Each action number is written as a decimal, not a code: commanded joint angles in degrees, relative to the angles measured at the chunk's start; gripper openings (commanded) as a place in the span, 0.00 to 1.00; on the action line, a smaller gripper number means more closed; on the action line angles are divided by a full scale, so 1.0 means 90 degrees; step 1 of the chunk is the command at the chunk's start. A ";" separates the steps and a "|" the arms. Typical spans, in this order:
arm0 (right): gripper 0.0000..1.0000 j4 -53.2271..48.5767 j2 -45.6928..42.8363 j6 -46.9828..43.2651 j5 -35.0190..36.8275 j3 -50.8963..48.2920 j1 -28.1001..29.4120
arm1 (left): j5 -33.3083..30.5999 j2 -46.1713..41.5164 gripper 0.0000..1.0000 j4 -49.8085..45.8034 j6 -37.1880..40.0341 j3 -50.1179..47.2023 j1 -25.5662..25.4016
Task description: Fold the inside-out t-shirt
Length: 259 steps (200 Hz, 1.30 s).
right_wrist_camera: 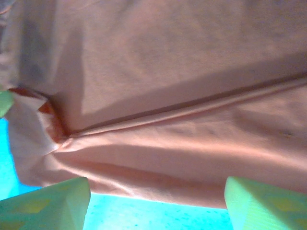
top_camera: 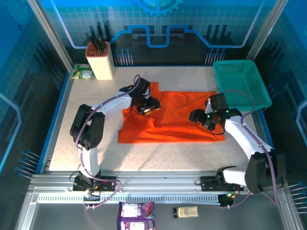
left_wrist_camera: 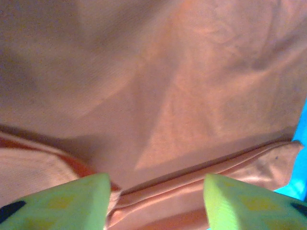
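The orange-red t-shirt [top_camera: 177, 122] was laid out flat in the middle of the table [top_camera: 96, 148]. The left gripper [top_camera: 147, 106] was held over the shirt's 10 o'clock corner. Its fingers [left_wrist_camera: 91, 191] were seen apart, with a folded edge of cloth under them, and were not closed on it. The right gripper [top_camera: 204, 120] was held at the shirt's 3 o'clock side. Its fingers [right_wrist_camera: 57, 201] were spread wide over the cloth's edge, not closed on it. The green basket [top_camera: 235, 63] was placed at 2 o'clock from the shirt
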 commanded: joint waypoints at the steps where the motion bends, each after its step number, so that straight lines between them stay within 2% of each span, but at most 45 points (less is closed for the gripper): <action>1: 0.72 0.0748 0.0367 -0.0225 -0.1262 0.0079 0.0057 | -0.0331 -0.0670 0.46 -0.0502 0.0228 -0.0477 -0.0031; 26: 0.67 0.1516 0.1000 -0.0067 -0.1910 0.0216 0.0636 | -0.0764 -0.1269 0.37 -0.0727 0.0285 -0.1179 0.0083; 45: 0.59 0.2077 0.1582 0.0184 -0.2153 0.0473 0.1228 | -0.0681 -0.1788 0.34 -0.0619 0.0233 -0.1909 0.0421; 70: 0.39 0.2594 0.2469 0.0482 -0.2162 0.1066 0.2026 | -0.0487 -0.2314 0.23 -0.0492 0.0249 -0.2749 0.0892; 89: 0.27 0.2723 0.3219 0.0563 -0.2164 0.1678 0.2546 | -0.0310 -0.2466 0.11 -0.0400 0.0309 -0.3149 0.1092; 112: 0.18 0.2863 0.3999 0.0686 -0.2128 0.2262 0.2922 | -0.0018 -0.2346 0.05 -0.0154 0.0324 -0.3444 0.1160; 171: 0.07 0.2404 0.4903 0.0491 -0.0716 0.2767 0.2853 | -0.0100 -0.2114 0.05 -0.0128 0.0309 -0.4123 0.1291; 224: 0.04 0.2199 0.5325 0.0569 -0.0464 0.2736 0.2585 | -0.0040 -0.2412 0.05 0.0077 0.0286 -0.4675 0.1772; 259: 0.08 0.2254 0.4669 0.0505 -0.0797 0.2634 0.2473 | 0.0168 -0.2720 0.06 -0.0056 0.0363 -0.4365 0.1778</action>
